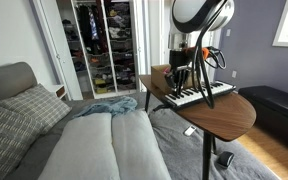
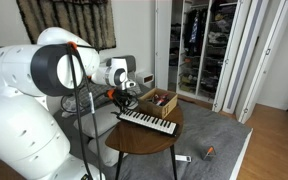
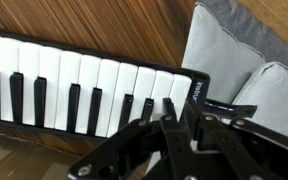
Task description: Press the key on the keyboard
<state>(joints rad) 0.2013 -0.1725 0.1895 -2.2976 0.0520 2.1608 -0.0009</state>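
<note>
Wood-grained and oval, the table (image 1: 234,112) in an exterior view carries the slim keyboard (image 1: 206,94) across its middle. Your gripper (image 1: 182,80) hangs over the end nearer the bed (image 1: 94,140). In an exterior view the keyboard (image 2: 149,122) lies between a cardboard box (image 2: 158,101) and the table's near edge. In the wrist view your gripper (image 3: 167,110) shows dark fingers close together over glossy white keys (image 3: 84,75), near the keyboard's end by a grey cushion (image 3: 234,50).

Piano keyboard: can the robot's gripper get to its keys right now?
Probably yes. In the wrist view the gripper hangs right over the white keys near the keyboard's end, with nothing between them.
</note>
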